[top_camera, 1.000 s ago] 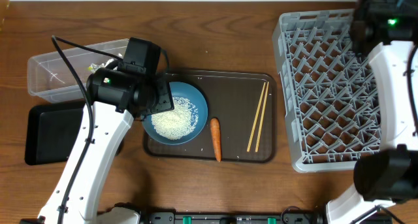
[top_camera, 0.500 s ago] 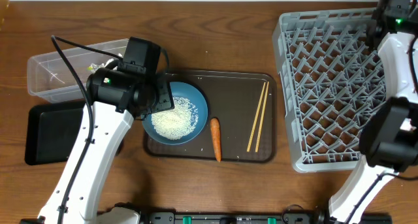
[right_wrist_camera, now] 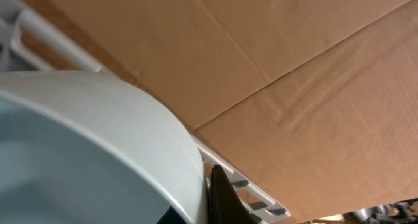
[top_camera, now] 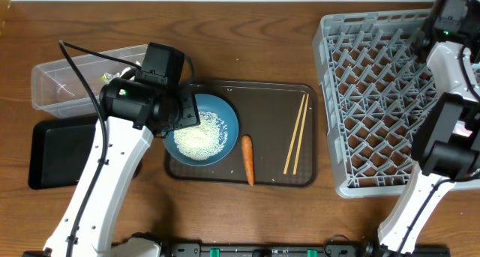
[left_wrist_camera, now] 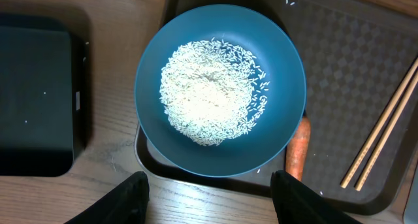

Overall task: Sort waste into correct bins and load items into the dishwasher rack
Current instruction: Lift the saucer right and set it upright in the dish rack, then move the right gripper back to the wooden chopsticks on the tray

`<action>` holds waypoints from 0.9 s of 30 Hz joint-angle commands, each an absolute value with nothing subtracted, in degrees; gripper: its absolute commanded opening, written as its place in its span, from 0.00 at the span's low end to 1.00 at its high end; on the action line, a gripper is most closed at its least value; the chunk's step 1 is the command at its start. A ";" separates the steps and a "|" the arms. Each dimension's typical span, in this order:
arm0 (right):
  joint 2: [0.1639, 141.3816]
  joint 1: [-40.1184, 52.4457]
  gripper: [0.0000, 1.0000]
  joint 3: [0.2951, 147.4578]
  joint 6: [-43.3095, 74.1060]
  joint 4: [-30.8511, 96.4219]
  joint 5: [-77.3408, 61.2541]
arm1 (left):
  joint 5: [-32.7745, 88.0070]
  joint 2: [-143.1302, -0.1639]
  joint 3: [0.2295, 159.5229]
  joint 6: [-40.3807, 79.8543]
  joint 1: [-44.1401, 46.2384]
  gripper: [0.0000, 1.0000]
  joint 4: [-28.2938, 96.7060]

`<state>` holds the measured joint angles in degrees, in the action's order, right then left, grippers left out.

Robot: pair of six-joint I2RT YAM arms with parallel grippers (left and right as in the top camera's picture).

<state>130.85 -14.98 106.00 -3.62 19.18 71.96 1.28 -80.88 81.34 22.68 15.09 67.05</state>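
The left gripper (left_wrist_camera: 212,201) hangs above the bowl (left_wrist_camera: 282,67) of rice (left_wrist_camera: 206,93), its fingers apart (nothing between them). Just beside the bowl lies the carrot (left_wrist_camera: 297,155), then the chopsticks (left_wrist_camera: 382,142). Farther, the right gripper (top_camera: 448,10) is at the rack (top_camera: 375,100) corner; whether it grips, I cannot tell.

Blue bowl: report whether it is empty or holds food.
Not empty: a heap of white rice covers the middle of the blue bowl, its rim bare.
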 commanded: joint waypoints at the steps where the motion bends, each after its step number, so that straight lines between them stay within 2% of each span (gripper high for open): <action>1: 133.14 -15.27 0.01 105.95 -4.93 19.05 73.43 | 0.62 -80.82 81.23 23.18 14.79 0.61 66.96; 10: 133.88 -11.20 0.04 105.95 -4.80 20.82 73.21 | 0.62 -80.82 81.23 23.18 14.81 0.61 66.35; 15: 133.88 -8.45 0.33 105.95 -4.78 26.61 68.55 | 0.62 -80.82 81.23 23.18 14.79 0.61 66.35; 16: 133.88 -7.94 0.45 105.95 -4.78 28.10 67.40 | 0.62 -80.82 81.23 23.18 14.79 0.61 66.35; 19: 133.88 -6.61 0.93 105.95 -3.33 32.12 65.34 | 0.62 -80.82 81.23 23.18 14.79 0.61 66.35; 21: 133.75 -6.26 0.99 105.95 -1.17 33.95 65.30 | 0.62 -80.82 81.23 23.16 14.79 0.61 66.37; 27: 130.19 -6.37 0.99 105.95 3.53 40.95 57.56 | 0.62 -80.82 81.23 23.16 14.79 0.61 66.37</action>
